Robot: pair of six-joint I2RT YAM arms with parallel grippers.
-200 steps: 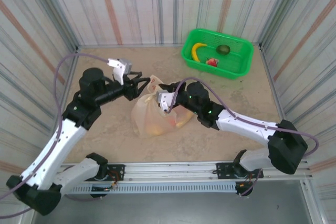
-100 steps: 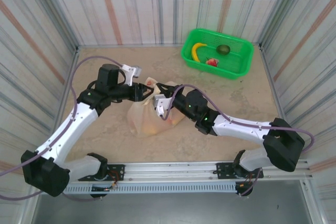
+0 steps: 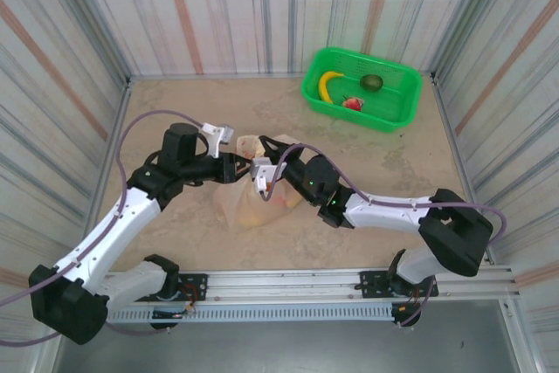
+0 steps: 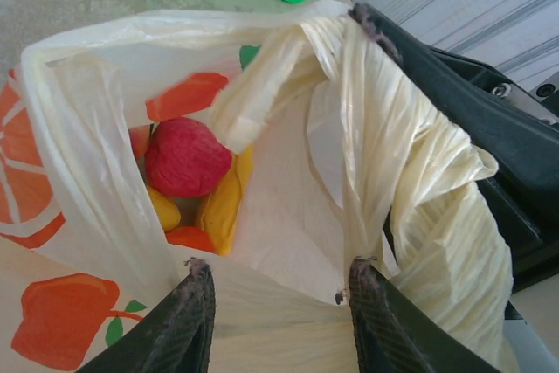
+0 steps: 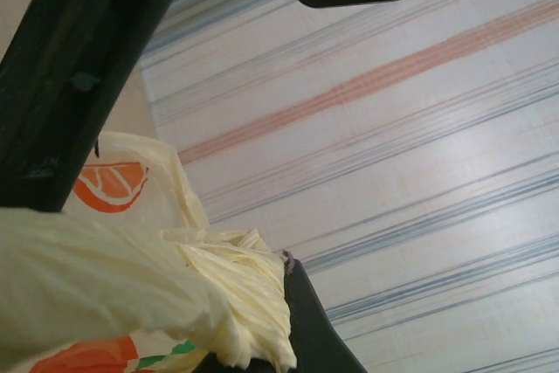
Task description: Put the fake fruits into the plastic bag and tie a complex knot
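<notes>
The plastic bag (image 3: 247,207) lies mid-table between both arms, its mouth held open. Inside it, the left wrist view shows fake fruits: a red one (image 4: 185,156), a yellow one (image 4: 224,203) and an orange one (image 4: 187,238). My left gripper (image 3: 239,166) is at the bag's left rim, its fingers (image 4: 187,316) apart with loose bag film (image 4: 279,321) lying between them. My right gripper (image 3: 261,174) is shut on a bunched handle (image 5: 249,299) of the bag, lifted above the mouth. More fake fruits lie in the basket: a banana (image 3: 328,83), an avocado (image 3: 372,82) and a red one (image 3: 352,103).
The green basket (image 3: 397,102) stands at the back right near the wall. Striped walls close in the table on three sides. The left arm's dark body (image 5: 74,67) hangs close above the right wrist camera.
The left arm has swung right and down onto the bag's rim, and its jaws have narrowed. The right gripper has held the handle nearly still.
</notes>
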